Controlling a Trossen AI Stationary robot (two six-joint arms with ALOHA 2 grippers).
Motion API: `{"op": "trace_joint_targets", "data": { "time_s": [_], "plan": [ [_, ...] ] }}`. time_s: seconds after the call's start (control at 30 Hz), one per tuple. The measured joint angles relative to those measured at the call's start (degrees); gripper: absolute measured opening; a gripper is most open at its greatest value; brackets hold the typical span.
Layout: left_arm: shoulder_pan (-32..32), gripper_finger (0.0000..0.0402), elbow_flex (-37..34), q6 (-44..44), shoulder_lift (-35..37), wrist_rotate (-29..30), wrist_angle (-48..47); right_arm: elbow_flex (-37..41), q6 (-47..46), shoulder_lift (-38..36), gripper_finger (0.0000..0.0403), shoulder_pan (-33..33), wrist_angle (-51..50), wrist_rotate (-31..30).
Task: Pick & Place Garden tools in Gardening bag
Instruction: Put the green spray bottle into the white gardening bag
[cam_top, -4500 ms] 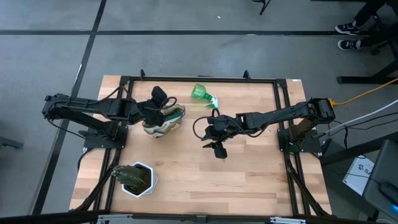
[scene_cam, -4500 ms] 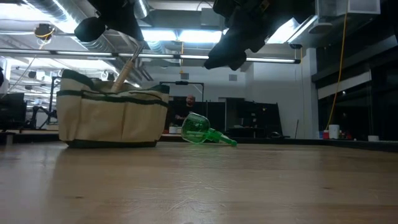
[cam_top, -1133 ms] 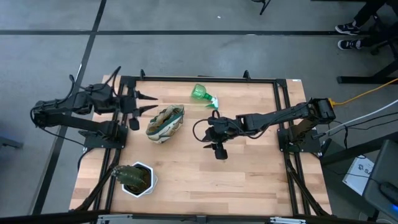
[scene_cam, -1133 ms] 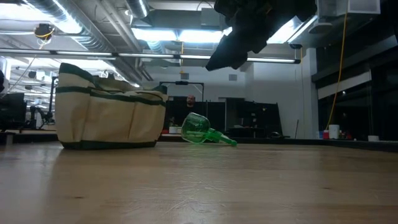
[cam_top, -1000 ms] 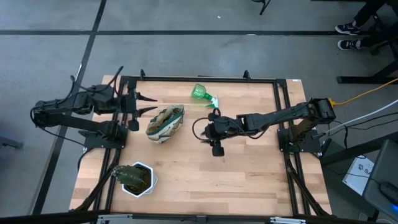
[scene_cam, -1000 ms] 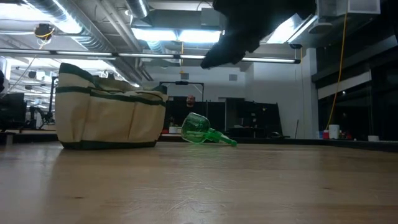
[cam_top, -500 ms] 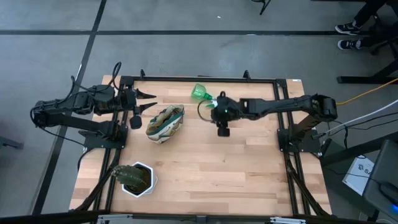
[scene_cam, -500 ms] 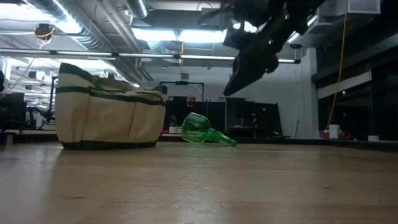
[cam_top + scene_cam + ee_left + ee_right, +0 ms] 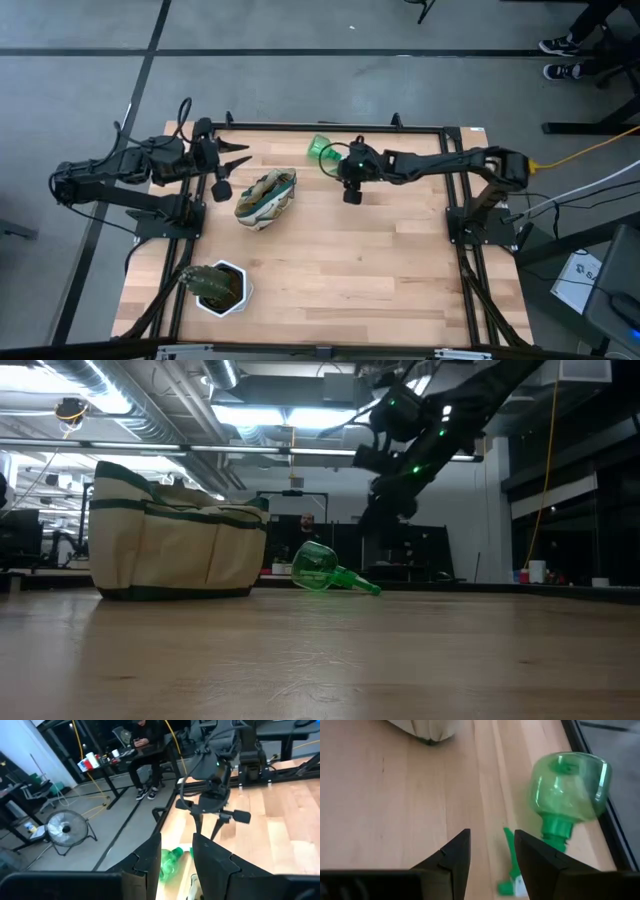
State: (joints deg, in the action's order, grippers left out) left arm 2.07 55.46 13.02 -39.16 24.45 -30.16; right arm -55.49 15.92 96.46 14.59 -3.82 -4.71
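Observation:
The green translucent spray bottle (image 9: 321,149) lies on its side near the table's far edge, and also shows in the low view (image 9: 318,569) and the right wrist view (image 9: 569,782). My right gripper (image 9: 338,165) hovers open just to its right, above the table, with the bottle's trigger end (image 9: 510,870) before its fingers (image 9: 451,857). The cream gardening bag (image 9: 265,196) with green trim stands left of the bottle. My left gripper (image 9: 240,158) is open and empty at the far left, left of the bag. The other garden tools are out of view.
A white pot with a green plant (image 9: 220,286) stands at the near left corner. The table's black frame rail (image 9: 320,126) runs just behind the bottle. Bare wood (image 9: 380,260) lies over the middle and near right. A person sits beyond the table (image 9: 142,750).
My right gripper has gone from the table's middle toward the far edge and toward the spray bottle, and now hovers beside it, still open. The bottle and the bag have stayed where they were.

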Motion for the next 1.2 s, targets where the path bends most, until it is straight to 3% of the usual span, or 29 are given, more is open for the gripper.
{"op": "trace_joint_targets", "data": {
  "time_s": [0.4,0.57,0.73,1.0,1.2],
  "plan": [
    [0.0,0.0109,0.0,-2.4,0.0,3.5,-0.3,-0.1,4.0,5.9,0.0155,3.6,3.9,0.3],
    [0.0,0.0109,0.0,-2.4,0.0,3.5,-1.8,-0.1,4.1,7.0,0.0155,5.4,5.1,4.9],
    [0.0,0.0109,0.0,-2.8,0.0,3.5,-4.5,-2.4,4.1,10.2,0.0155,5.8,6.5,5.4],
    [0.0,0.0108,0.0,-4.5,0.0,3.5,-5.1,-9.6,4.0,16.2,0.0155,6.3,-2.5,0.7],
    [0.0,0.0107,0.0,-4.6,0.0,3.5,-5.1,-10.7,4.0,16.3,0.0100,6.5,-5.2,0.4]
  ]
}}
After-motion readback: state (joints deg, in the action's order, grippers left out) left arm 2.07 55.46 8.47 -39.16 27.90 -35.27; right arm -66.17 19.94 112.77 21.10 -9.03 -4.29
